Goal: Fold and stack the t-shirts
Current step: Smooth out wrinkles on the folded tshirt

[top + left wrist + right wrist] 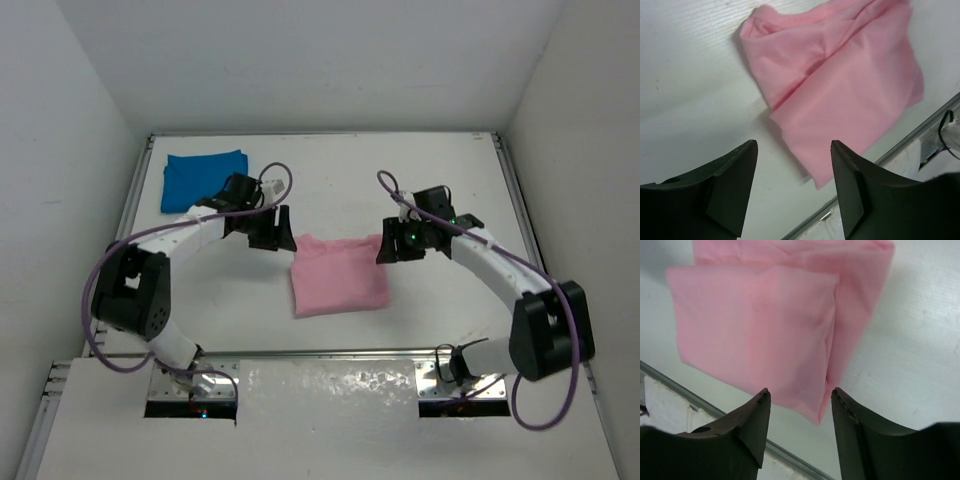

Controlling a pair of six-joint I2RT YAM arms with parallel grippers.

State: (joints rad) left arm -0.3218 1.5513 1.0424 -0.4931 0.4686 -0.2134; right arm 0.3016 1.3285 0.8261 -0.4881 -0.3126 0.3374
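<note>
The pink shirt point(338, 272) lies folded at frame centre, the blue shirt point(203, 178) at upper left. Treat both as light and limp; pinch all layers at an edge. The left gripper point(278, 236) and right gripper point(390, 247) stand open and empty at the pink shirt's upper corners.

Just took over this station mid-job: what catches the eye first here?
The pink shirt lies folded into a rough rectangle in the middle of the table. The left gripper and right gripper hover open at its far corners, holding nothing. A blue shirt sits folded at the far left corner.
</note>
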